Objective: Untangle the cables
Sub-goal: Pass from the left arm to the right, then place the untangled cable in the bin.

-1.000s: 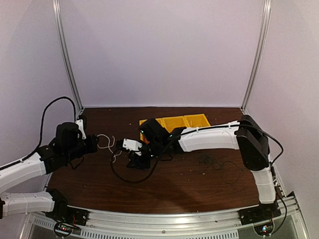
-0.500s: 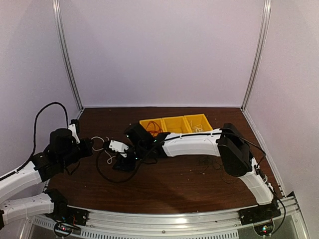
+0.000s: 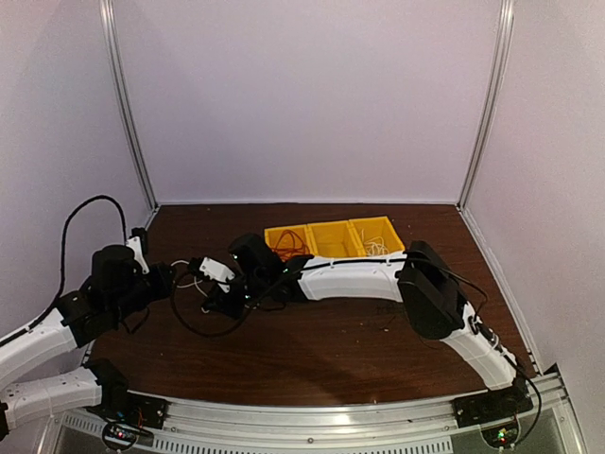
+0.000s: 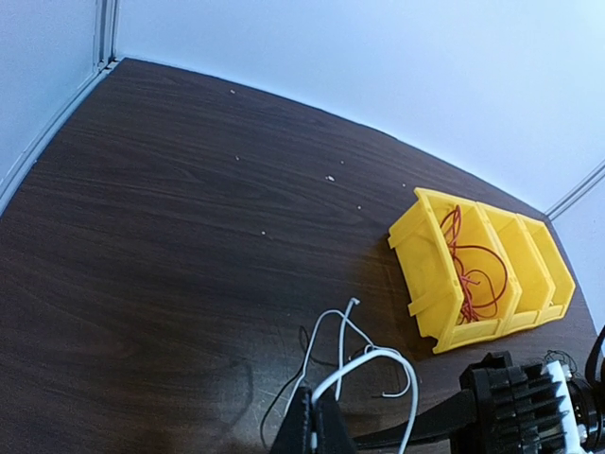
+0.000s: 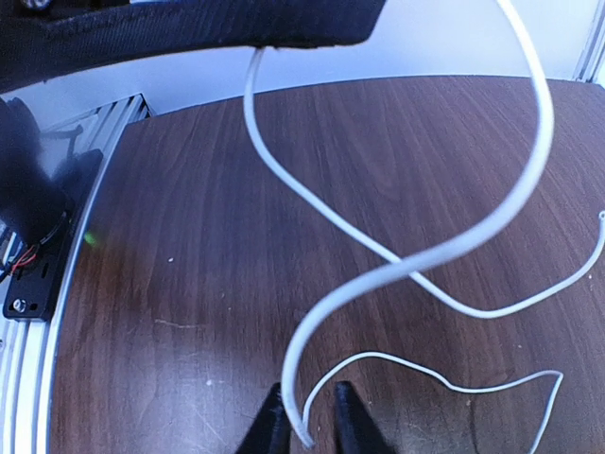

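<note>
- The yellow bin [image 3: 333, 230] sits on the dark wooden table [image 3: 331, 350] toward its far edge. It has three compartments side by side.
- The cables are split between the bin and the table. A red cable [image 4: 470, 270] lies coiled in the bin's left compartment, and thin pale wires [image 3: 376, 247] lie in its right compartment.
- A white cable [image 4: 376, 356] loops above the table to the left of the bin, near it but not touching it.
- The left gripper [image 4: 317, 421] is further left of the bin than this cable. Its jaws are fully closed on the white cable, which rises out of the fingertips in two arcs.
- The right arm reaches across in front of the bin, putting the right gripper [image 5: 307, 421] left of the bin and just beside the left gripper.
- The right jaws stand a little apart, with a bend of the white cable hanging between them.
- A sliver of gap shows on each side of that bend, though the view is too cropped to tell whether a pad touches it.
</note>
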You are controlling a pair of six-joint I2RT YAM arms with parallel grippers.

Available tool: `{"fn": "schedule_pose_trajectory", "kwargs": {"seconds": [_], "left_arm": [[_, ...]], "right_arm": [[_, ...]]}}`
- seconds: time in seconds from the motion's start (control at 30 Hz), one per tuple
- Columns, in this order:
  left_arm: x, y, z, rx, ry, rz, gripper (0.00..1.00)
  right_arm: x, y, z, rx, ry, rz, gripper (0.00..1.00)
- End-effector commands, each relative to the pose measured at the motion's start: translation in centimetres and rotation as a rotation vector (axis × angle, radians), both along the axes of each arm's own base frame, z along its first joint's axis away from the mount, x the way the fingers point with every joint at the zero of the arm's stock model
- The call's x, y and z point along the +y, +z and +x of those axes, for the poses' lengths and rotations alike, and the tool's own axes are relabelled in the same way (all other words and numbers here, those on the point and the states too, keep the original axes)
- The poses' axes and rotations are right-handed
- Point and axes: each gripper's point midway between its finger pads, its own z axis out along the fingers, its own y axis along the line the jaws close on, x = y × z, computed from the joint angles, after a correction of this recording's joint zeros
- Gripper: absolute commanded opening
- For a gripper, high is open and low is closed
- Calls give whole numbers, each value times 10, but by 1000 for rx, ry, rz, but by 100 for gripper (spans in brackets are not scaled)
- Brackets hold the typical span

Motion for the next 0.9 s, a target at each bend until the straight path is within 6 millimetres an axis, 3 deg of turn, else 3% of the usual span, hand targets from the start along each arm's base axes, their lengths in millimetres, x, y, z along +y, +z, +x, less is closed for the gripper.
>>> {"fn": "schedule_pose_trajectory", "kwargs": {"seconds": [0.0,0.03,0.13,0.2,0.27,0.33,0.4,0.47,0.57,0.67,0.87], "left_arm": [[2,13,1,-35,18,-28,0],[2,13,1,-35,17,-28,0],[2,13,1,-37,13,-19,0],[6,14,2,-43,18,17,1],[15,17,2,-49,57,61,17],[23,21,4,-65,89,107,41],[25,26,8,-75,102,140,54],[19,30,14,-72,78,154,62],[6,38,27,-59,41,182,64],[-13,56,43,-87,-27,200,64],[-55,109,86,-171,-146,249,63]], "right_arm": [[7,14,8,0,-26,44,7],[5,15,9,-4,-31,41,1],[-6,23,12,-14,-30,20,0],[-19,40,10,-22,-3,7,0],[-37,64,6,-28,28,-13,0],[-57,90,-3,-25,67,-29,0],[-82,114,-9,-43,80,-50,0],[-109,136,-14,-107,72,-58,0],[-146,165,-17,-239,33,-74,0],[-179,188,-5,-292,-27,-73,0],[-256,248,57,-364,-221,10,0]]}}
